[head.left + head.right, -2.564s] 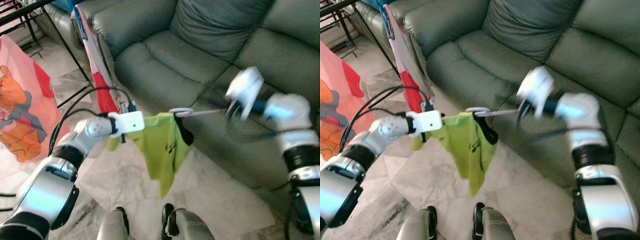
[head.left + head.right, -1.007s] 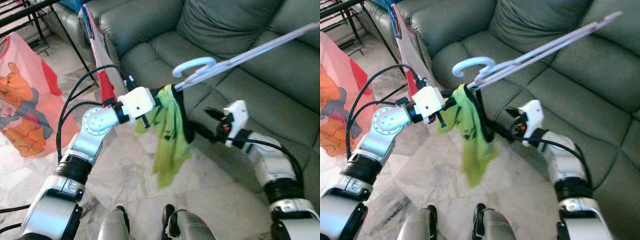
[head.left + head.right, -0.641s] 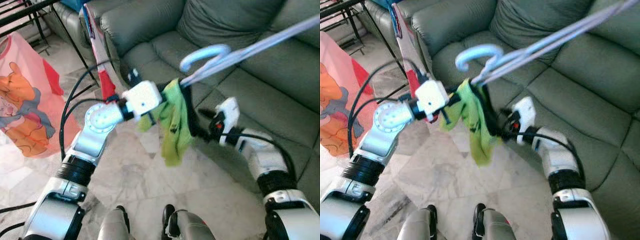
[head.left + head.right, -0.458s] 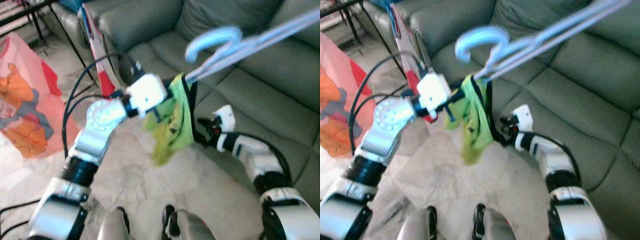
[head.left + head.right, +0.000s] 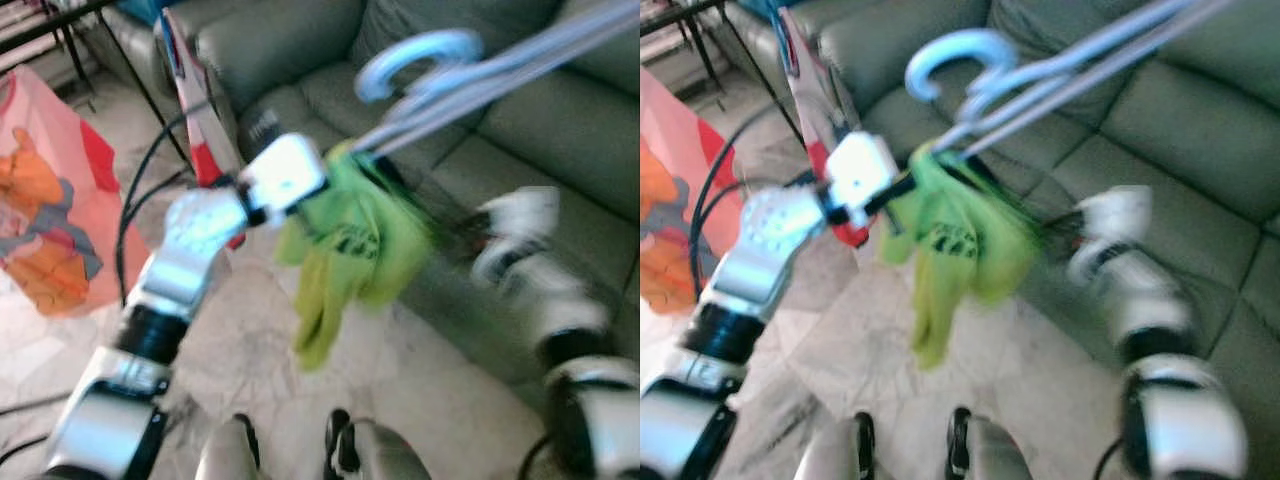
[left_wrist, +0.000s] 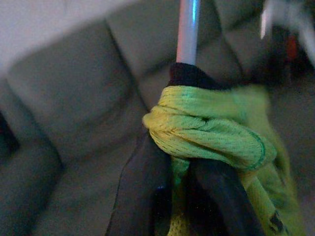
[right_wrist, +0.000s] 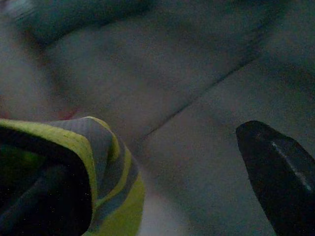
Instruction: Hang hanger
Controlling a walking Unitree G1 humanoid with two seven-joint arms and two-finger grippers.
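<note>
Pale hanger (image 5: 470, 75) carrying a green shirt (image 5: 350, 240), raised above the grey sofa (image 5: 300, 50). My left gripper (image 6: 172, 196) is pinched on the bunched shirt at the hanger. For my blurred right gripper (image 5: 470, 235), I cannot tell.

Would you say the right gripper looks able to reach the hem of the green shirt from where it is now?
Probably yes. The right gripper sits just beside the green shirt that hangs from the hanger near the left gripper, with nothing between them. The head views are blurred, so the gap is uncertain.
</note>
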